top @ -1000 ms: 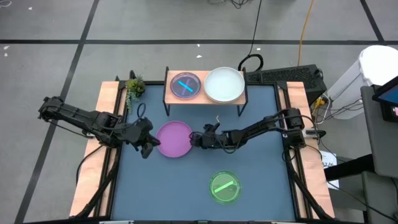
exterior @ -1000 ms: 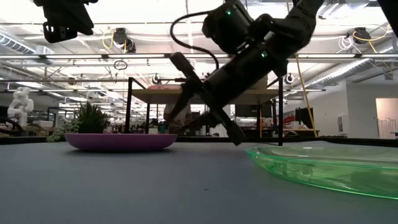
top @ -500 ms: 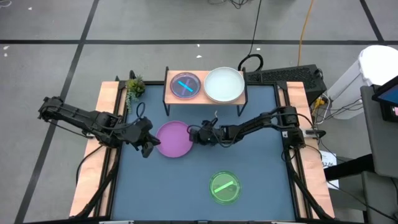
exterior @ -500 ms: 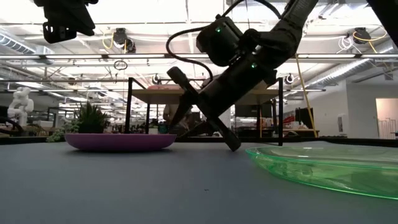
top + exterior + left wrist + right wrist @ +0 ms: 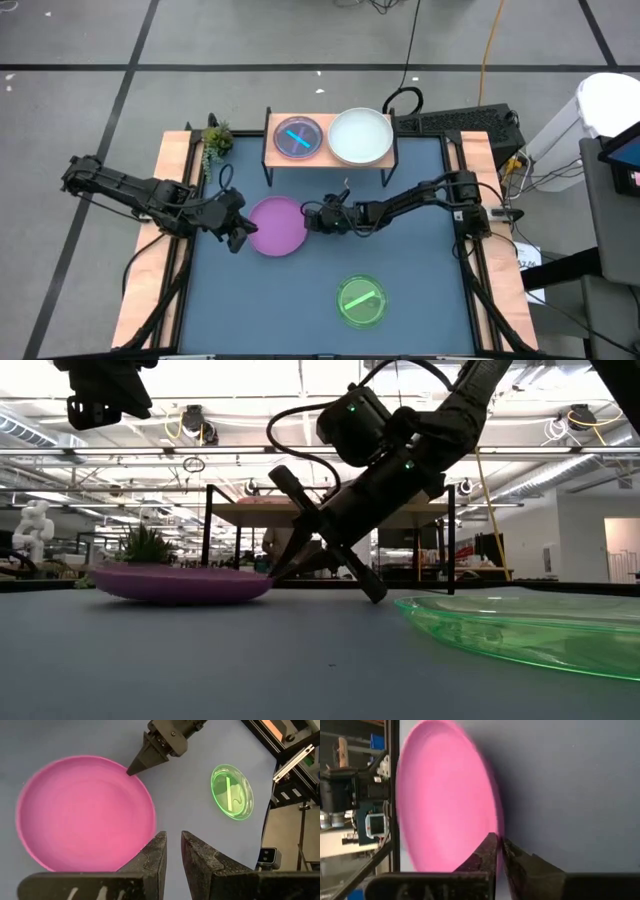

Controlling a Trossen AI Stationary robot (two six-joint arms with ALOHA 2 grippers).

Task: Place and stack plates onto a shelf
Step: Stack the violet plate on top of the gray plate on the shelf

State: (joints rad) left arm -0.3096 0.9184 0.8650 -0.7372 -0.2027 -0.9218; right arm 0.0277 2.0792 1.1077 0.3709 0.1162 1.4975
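High view: right gripper [image 5: 310, 215] pinches the round, smooth purple plate [image 5: 277, 225] by its rim, mid-table before the wooden shelf [image 5: 330, 158]. Left gripper [image 5: 243, 231], fingers slightly apart, waits beside the plate.

Right tool [image 5: 310, 216] shut, low.

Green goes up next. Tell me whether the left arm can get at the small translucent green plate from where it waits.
Probably yes. Only bare mat lies between the left hand and the small translucent green plate near the table's front; the round purple plastic plate and right hand sit aside.
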